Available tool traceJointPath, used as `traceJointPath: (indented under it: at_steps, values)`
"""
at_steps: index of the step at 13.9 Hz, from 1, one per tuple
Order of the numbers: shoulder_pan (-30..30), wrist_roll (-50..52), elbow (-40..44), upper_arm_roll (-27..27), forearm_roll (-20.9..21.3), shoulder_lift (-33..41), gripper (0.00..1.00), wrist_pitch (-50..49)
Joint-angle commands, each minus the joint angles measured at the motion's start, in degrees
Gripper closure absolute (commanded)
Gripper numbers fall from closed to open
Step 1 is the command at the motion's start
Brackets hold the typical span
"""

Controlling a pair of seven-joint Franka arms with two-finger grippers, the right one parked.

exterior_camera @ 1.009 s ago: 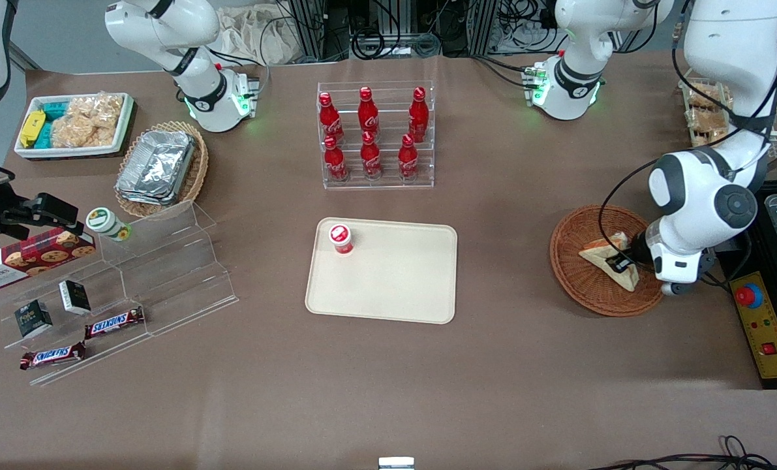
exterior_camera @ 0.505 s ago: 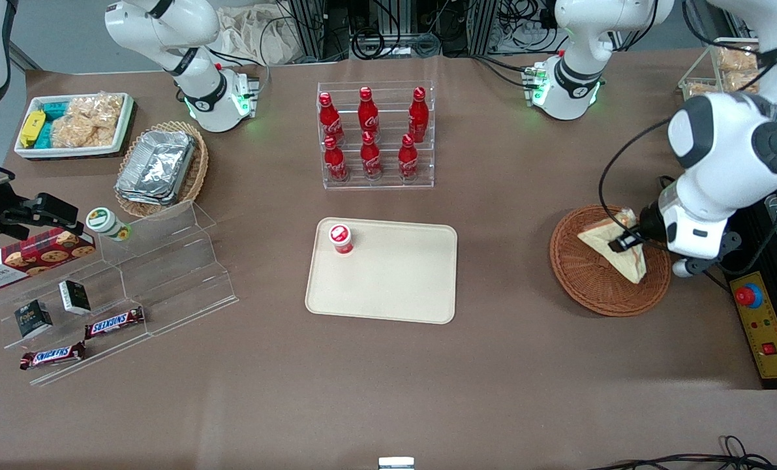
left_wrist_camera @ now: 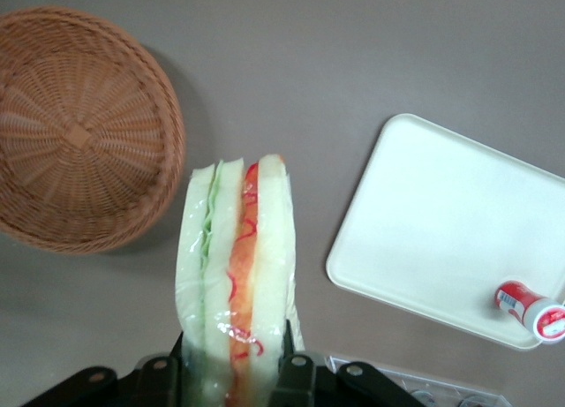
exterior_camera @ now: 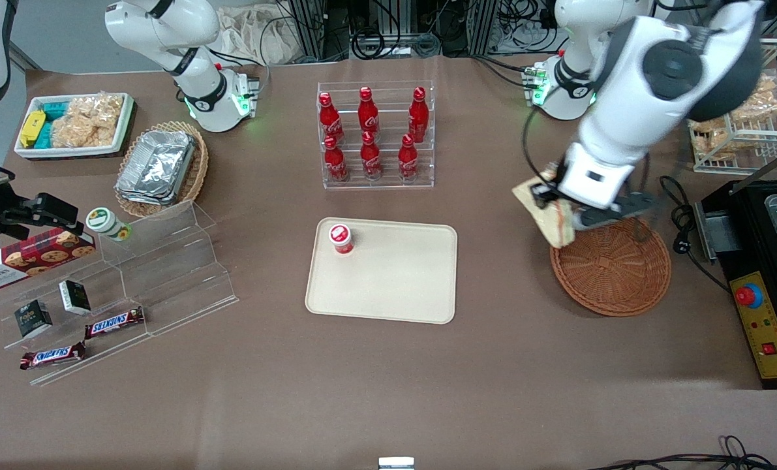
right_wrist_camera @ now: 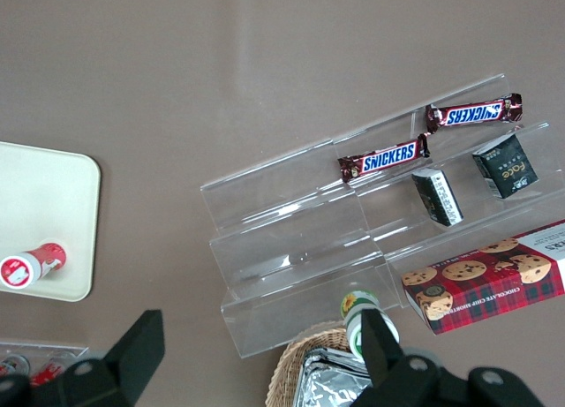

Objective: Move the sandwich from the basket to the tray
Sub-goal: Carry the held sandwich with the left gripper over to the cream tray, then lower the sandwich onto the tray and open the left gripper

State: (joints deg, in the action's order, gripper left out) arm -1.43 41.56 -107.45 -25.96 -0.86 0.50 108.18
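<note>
Pincer: one pincer (exterior_camera: 553, 203) hangs above the tabletop (exterior_camera: 492, 365), clamped on the sandwich, at about 11 o'clock from the basket's middle.
Sandwich: one wedge (left_wrist_camera: 237, 275), lifted clear of the basket; the wrist view shows its cut edge with red, orange and green filling between the two fingers (left_wrist_camera: 296, 372). In the front view it (exterior_camera: 548, 212) overlaps the basket's rim.
Basket: one round reddish-brown wicker basket (exterior_camera: 611, 269), nothing in it.
Tray: one cream tray (exterior_camera: 395, 281), lying at 9 o'clock from the basket, well apart.
On the tray: one small red-capped bottle (exterior_camera: 340, 239), at the tray's 10 o'clock corner.
Cola bottles: six (exterior_camera: 370, 134) in a clear rack, at 12 o'clock from the tray.
Snickers bars: two (exterior_camera: 114, 322).
</note>
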Motion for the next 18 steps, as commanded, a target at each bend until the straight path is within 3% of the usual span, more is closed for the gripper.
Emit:
traceJointPath:
  at_steps: [1,4,9,13,18]
  values:
    - [0.20,3.00,2.59,-6.27,4.18,-5.57,0.65,-0.25]
    - [-1.55,5.54,6.02,-10.33,10.06,-14.97,0.66,0.89]
    - [-5.95,12.48,8.75,-10.25,21.57,-29.30,0.66,10.63]
    - [-8.75,16.26,14.28,-10.07,30.98,-39.94,0.67,12.32]
    - [-10.61,18.47,18.42,-9.46,35.57,-45.76,0.66,12.32]
